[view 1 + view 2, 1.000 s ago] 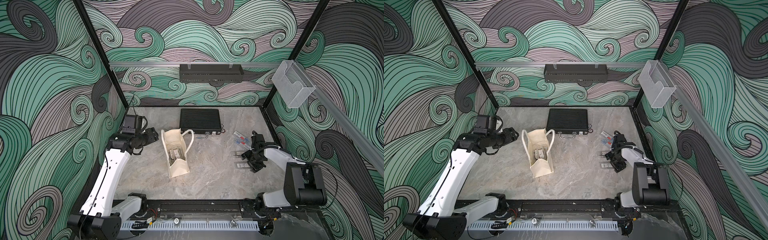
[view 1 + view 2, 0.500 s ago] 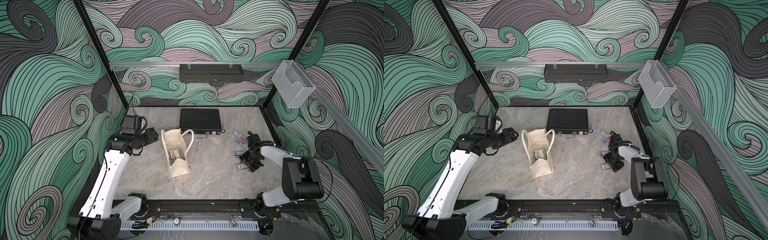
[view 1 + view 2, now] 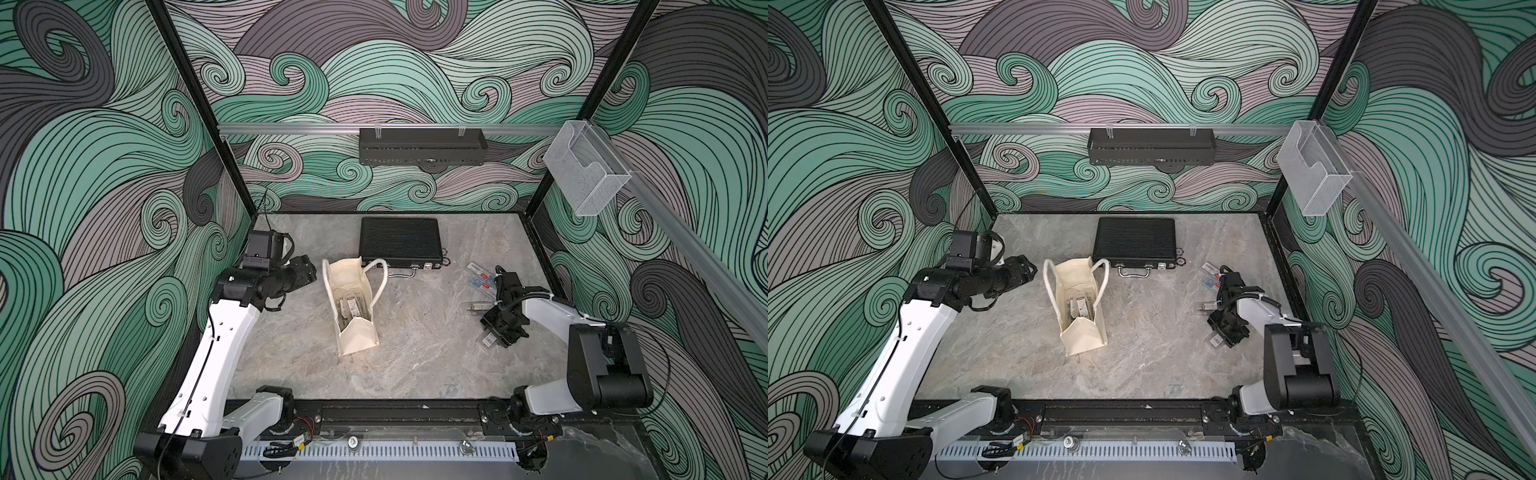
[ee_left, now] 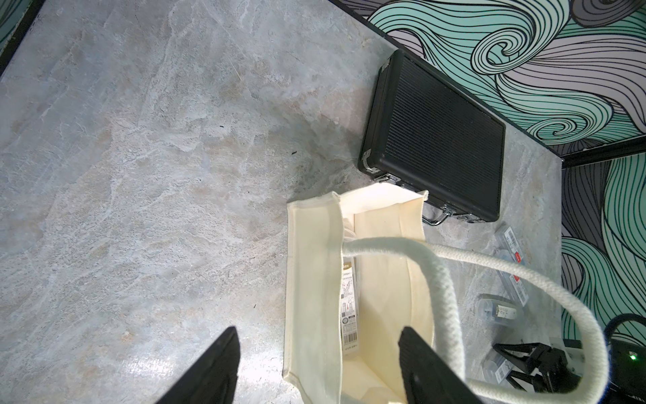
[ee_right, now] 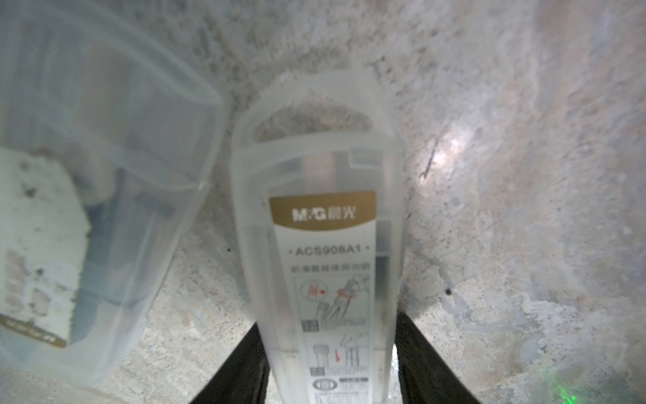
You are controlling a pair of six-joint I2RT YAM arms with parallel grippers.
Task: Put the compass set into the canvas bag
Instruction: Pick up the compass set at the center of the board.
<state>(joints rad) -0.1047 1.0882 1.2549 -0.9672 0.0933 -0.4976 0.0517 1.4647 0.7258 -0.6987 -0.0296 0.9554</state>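
Barely legible: right fingers flank blurred compass set; contact unclear.

Clear bench between canvas bag and loose cases, bag mouth gaping upward, rope handles at its rim, briefcase close behind.

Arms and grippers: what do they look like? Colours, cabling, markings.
Both alike: white shell links on the left arm and right arm, black joint housings. The left gripper and right gripper are black, with flat tapered fingers. A black cable runs along each arm, held by white ties. No markings legible; a green light shows on the right arm.
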